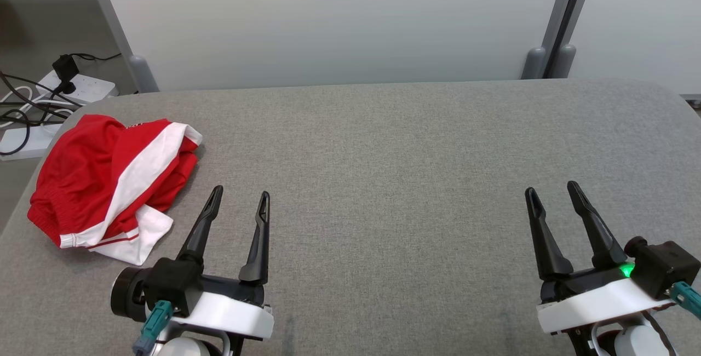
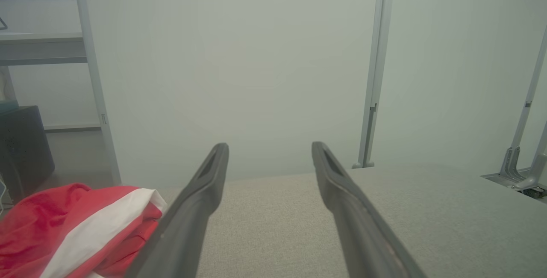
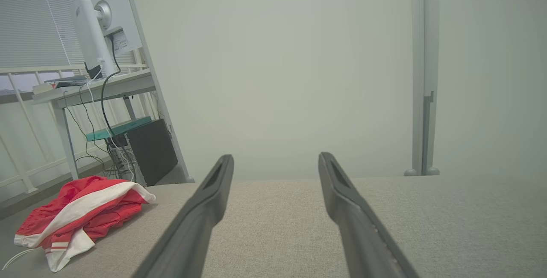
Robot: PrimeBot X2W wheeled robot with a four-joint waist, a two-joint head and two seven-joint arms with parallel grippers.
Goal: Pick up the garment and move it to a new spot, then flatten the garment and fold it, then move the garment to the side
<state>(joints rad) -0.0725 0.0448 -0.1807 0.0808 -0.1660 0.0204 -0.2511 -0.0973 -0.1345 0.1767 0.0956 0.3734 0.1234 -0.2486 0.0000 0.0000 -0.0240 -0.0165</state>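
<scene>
The garment (image 1: 112, 181), red with a white stripe, lies crumpled at the far left corner of the grey table (image 1: 383, 153), not yet picked up. The left gripper (image 1: 241, 196) hovers just to the right of it, its two fingers spread apart and holding nothing. The right gripper (image 1: 552, 187) is well apart at the table's right side, also spread and empty. Behind the table stands a pale wall (image 1: 328, 16).

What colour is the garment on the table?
Red with a broad white stripe; the garment shows best in the head view.
</scene>
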